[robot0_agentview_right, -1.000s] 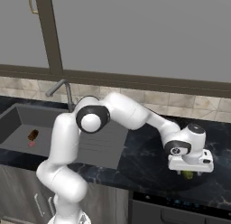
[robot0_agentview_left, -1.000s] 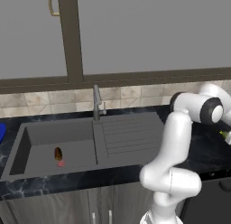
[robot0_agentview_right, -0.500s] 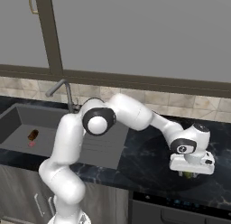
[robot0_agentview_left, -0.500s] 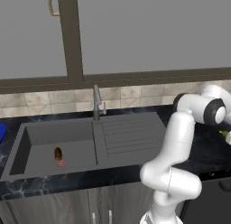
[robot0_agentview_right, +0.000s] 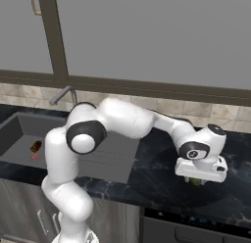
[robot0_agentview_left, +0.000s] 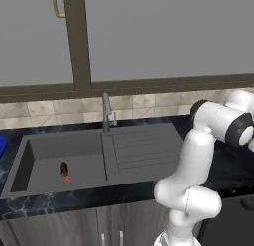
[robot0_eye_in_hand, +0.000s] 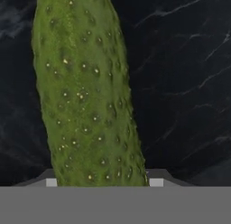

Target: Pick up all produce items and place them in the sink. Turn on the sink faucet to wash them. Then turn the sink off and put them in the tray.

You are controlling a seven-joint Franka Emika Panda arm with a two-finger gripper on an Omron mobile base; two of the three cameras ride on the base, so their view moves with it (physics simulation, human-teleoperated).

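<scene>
Gripper (robot0_agentview_right: pixel 198 180) is low over the black counter (robot0_agentview_right: pixel 157 181) far right of the sink (robot0_agentview_left: pixel 39 148), jaws pinching the green cucumber (robot0_agentview_right: pixel 196 181). Left base view: brown oblong (robot0_agentview_left: pixel 64 168) lies in the basin, faucet (robot0_agentview_left: pixel 106 112) behind, blue tray (robot0_agentview_left: pixel 2 143) at left edge. Hand view: cucumber (robot0_eye_in_hand: pixel 85 92) fills the space between the fingers; no lettering.
</scene>
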